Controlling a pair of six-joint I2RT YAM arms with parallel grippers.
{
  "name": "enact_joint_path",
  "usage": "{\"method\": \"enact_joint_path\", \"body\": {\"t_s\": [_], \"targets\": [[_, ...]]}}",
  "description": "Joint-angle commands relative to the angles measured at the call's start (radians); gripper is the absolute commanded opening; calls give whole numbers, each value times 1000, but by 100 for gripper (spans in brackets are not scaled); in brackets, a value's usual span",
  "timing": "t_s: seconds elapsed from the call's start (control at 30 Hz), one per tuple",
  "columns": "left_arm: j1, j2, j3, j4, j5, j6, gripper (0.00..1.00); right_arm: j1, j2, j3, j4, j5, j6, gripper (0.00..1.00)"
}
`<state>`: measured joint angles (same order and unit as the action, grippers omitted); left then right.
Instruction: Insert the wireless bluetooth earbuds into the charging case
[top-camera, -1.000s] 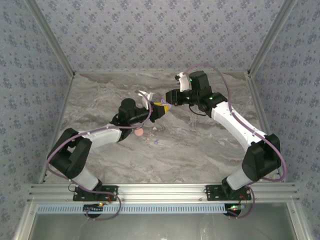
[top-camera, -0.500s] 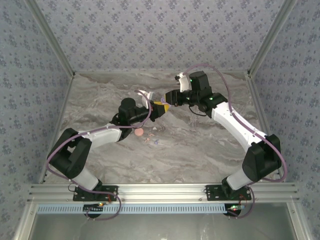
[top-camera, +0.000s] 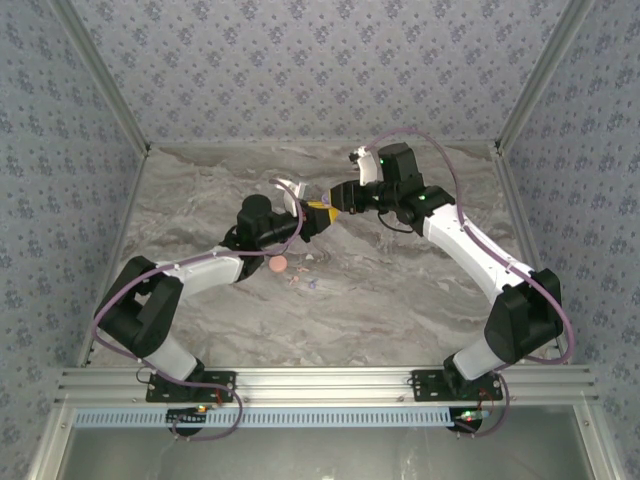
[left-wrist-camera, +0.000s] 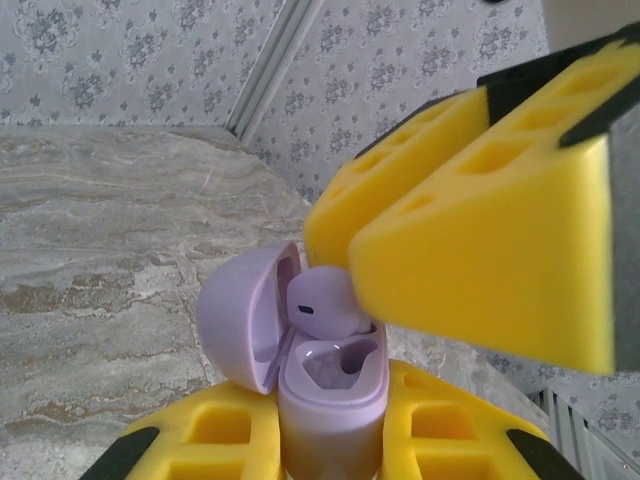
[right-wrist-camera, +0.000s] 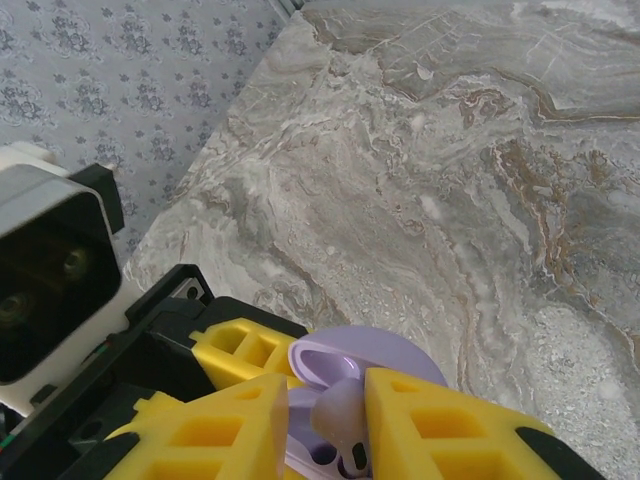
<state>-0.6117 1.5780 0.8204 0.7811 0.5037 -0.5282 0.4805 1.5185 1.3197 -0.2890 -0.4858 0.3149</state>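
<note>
Parted around a lavender earbud (left-wrist-camera: 322, 300) lying 9-to-3, the right gripper (right-wrist-camera: 325, 420) hung over the upright case (left-wrist-camera: 330, 395) clamped by the left gripper (left-wrist-camera: 330, 445).

A grey, cream-veined marble tabletop (top-camera: 400, 300) fills the middle of the overhead view, enclosed by walls (top-camera: 320, 70) papered in a pale blue-grey floral print. Slanted aluminium posts (top-camera: 100, 75) mark the corners at upper left and upper right. An aluminium rail (top-camera: 320, 380) crosses the lower frame, with a white slotted strip (top-camera: 330, 417) just below it and a plain grey panel (top-camera: 320, 455) along the bottom edge.
</note>
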Motion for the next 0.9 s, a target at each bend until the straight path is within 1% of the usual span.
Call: {"method": "enact_joint_path", "body": {"t_s": [0.0,0.13,0.2,0.37,0.47,0.6,0.73,0.87], "targets": [[-8,-24,36,16,-7,29,13,6,-32,-5,-39,12,-28,29],[-10,-32,34,1,-1,51,13,7,-38,-2,-48,21,-34,32],[-14,-38,35,-18,1,82,13,6,-46,1,-54,25,-35,34],[-39,-58,49,-118,-11,197,12,12,-55,33,-102,61,-57,43],[-46,-67,52,-149,-24,231,12,16,-58,60,-147,84,-78,47],[-45,-76,50,-168,-40,259,12,22,-61,88,-208,115,-107,50],[-46,-81,53,-183,-50,279,12,24,-66,101,-250,144,-122,50],[-45,-90,61,-228,-92,301,12,25,-84,101,-267,202,-119,51]]}}
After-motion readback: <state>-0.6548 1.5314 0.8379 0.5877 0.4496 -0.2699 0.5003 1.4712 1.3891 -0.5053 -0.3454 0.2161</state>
